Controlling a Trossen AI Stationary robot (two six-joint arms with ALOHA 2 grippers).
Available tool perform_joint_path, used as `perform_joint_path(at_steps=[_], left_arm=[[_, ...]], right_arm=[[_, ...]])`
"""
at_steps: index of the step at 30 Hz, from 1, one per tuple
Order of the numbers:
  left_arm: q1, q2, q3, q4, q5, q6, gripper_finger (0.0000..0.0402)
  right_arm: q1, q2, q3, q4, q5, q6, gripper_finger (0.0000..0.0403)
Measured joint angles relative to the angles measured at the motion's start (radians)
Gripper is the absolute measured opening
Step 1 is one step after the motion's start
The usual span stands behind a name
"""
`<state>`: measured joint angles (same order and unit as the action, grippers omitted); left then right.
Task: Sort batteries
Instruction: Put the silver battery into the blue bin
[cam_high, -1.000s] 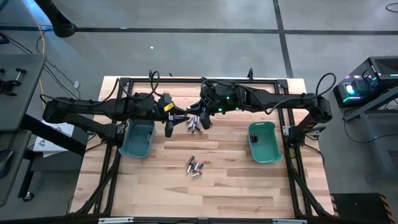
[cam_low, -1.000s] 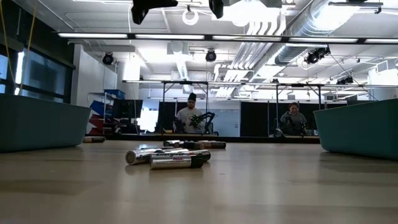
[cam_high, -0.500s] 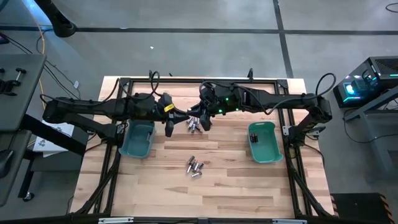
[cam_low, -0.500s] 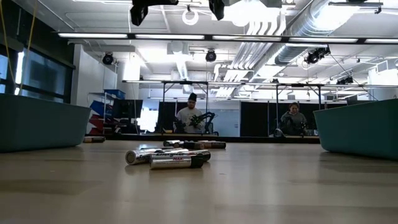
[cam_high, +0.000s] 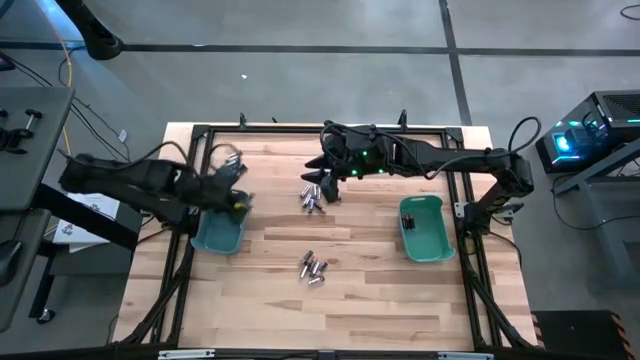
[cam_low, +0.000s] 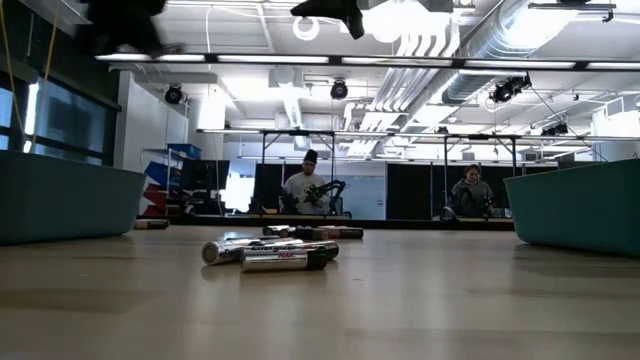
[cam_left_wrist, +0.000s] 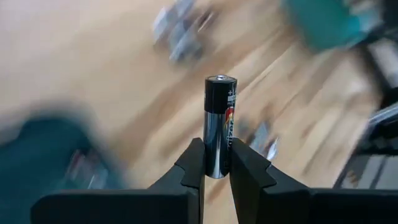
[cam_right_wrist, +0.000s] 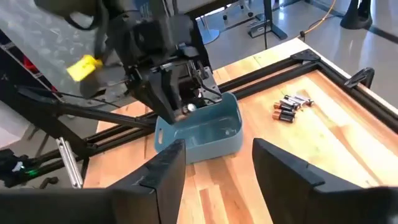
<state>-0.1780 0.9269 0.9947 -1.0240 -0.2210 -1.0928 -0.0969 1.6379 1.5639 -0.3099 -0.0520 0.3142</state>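
Overhead, a pale planked wooden desk (cam_high: 380, 300) carries two teal plastic bins and three loose clusters of small cylindrical batteries. The left teal bin (cam_high: 218, 232) sits at the desk's left side; the right teal bin (cam_high: 424, 228) sits at its right, with a few small dark cells just visible inside.

The far cluster of batteries (cam_high: 313, 196) lies near the desk's middle, toward the back; the near cluster of batteries (cam_high: 313, 268) lies in front of it, between the two bins. Each cluster holds several cells, silvery and dark, too small and overlapped for an exact count. In the low view the near cluster appears as silver-bodied cells lying on their sides.

The left gripper (cam_high: 236, 197) hangs over the back rim of the left teal bin. In the left wrist view its two dark fingers (cam_left_wrist: 193, 163) are clamped on one upright black-and-silver battery (cam_left_wrist: 220, 124), gripped at its lower half, with the black, nubbed end uppermost.

The right gripper (cam_high: 325, 172) is raised above the desk just behind the far cluster. In the right wrist view its two dark fingers (cam_right_wrist: 163, 169) stand apart with nothing between them; that view also shows the left arm's gripper over the left teal bin.

Two people sit in the room beyond the desk.
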Motion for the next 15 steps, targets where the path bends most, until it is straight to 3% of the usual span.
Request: perform_joint_path(at_steps=[4,7,10,15], left_arm=[[-0.070,-0.002,0.000,-0.296,0.114,-0.222,0.0035],[-0.088,0.008,-0.005,-0.397,0.158,-0.290,0.0035],[-0.064,-0.003,-0.062,-0.373,0.175,-0.325,0.0035],[0.012,-0.034,-0.251,-0.239,0.292,-0.320,0.0035]], right_arm=[[-0.008,0.000,0.000,0.000,0.000,-0.009,0.0180],[-0.016,0.000,0.000,0.001,0.000,-0.009,0.0180],[-0.027,0.000,0.000,0.009,0.000,-0.009,0.0180],[-0.035,0.000,0.000,0.027,0.001,-0.009,0.0181]])
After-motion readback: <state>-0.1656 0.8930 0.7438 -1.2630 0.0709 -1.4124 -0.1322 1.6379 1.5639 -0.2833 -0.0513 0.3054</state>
